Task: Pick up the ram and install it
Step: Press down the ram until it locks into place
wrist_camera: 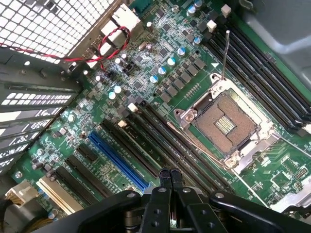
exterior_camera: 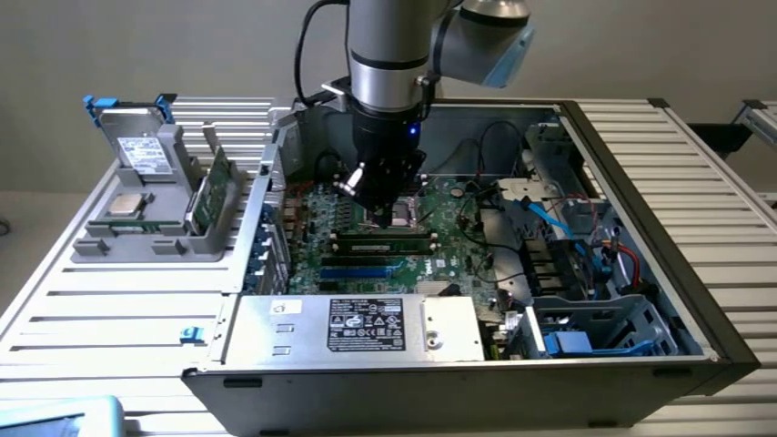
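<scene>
The exterior view shows the ram (exterior_camera: 386, 242) seated in a motherboard (exterior_camera: 364, 259) slot, at 6 o'clock from the gripper (exterior_camera: 386, 208). The wrist view shows closed fingers (wrist_camera: 165, 178) holding nothing, over black slots (wrist_camera: 160, 141). The computer case (exterior_camera: 631, 228) lies on a slatted table (exterior_camera: 109, 291).

My exterior view looks down at a slant from in front of and above the open computer case (exterior_camera: 486, 364), standing well back from the claw (exterior_camera: 391, 211). My wrist view sits just behind the claw (wrist_camera: 170, 178), facing down close over the motherboard (wrist_camera: 160, 82). Both views share the motherboard (exterior_camera: 377, 250) beneath the claw.
</scene>
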Robot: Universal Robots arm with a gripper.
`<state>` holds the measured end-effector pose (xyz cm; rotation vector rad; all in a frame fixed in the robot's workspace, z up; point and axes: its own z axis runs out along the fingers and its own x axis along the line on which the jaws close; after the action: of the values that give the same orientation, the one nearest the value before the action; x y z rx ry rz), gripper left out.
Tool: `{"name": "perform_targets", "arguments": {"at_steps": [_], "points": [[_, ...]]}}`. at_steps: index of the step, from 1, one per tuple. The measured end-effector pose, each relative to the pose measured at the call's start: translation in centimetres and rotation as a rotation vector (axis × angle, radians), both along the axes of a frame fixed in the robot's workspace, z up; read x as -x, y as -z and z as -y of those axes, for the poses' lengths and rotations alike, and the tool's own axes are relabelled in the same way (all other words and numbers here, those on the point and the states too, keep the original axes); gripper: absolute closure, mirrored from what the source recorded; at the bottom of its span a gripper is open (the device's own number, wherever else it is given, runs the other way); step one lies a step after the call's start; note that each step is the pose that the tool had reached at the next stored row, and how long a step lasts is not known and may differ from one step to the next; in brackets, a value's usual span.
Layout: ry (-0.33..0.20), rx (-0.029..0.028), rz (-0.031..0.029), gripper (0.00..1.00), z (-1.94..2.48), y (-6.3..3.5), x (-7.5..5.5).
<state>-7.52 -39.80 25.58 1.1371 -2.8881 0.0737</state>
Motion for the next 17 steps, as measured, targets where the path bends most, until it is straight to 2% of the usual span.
{"name": "perform_targets", "arguments": {"at_steps": [17], "points": [[0.211, -0.0003, 0.0081, 0.89, 0.00, 0.00, 0.00]]}}
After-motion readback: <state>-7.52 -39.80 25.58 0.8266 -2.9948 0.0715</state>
